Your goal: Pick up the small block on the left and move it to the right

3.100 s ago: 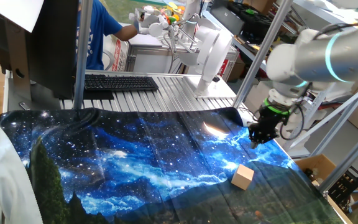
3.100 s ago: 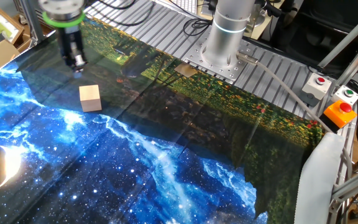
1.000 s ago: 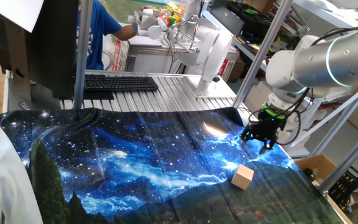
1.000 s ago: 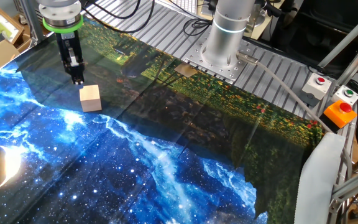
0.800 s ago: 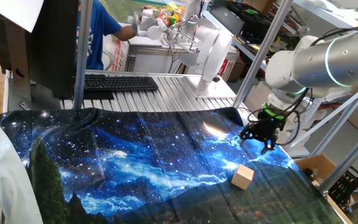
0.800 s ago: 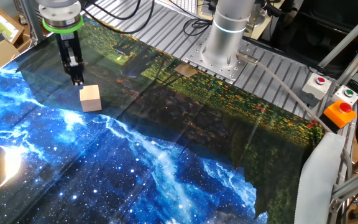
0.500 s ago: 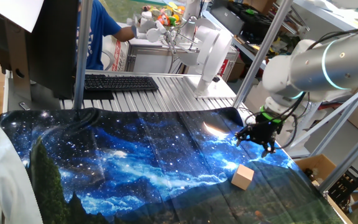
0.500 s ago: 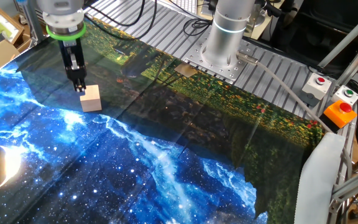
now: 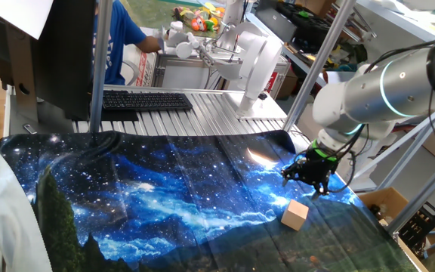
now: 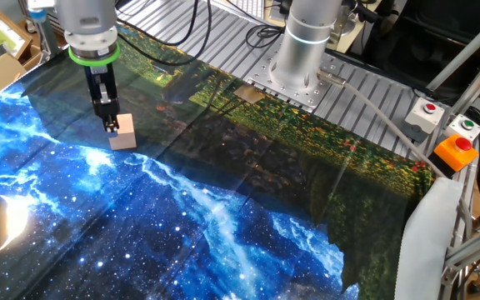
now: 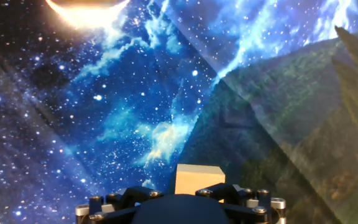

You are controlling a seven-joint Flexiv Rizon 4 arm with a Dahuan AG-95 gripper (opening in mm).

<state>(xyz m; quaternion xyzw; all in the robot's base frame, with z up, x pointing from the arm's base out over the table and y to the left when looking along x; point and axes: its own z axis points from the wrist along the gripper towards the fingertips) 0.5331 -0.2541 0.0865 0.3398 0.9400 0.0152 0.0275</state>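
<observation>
Small block [image 11: 199,180]: plain pale tan wooden cube, sitting just below the fingers on galaxy-print cloth [image 11: 135,93]. Gripper [image 10: 109,125] hovers over it, holding nothing; finger gap can't tell. Farther off: keyboard [image 9: 146,100], arm base [image 10: 300,58].

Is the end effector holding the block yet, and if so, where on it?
Nothing is held. The end effector hangs above the small block, which sits on the starry cloth, clear of the fingers.
</observation>
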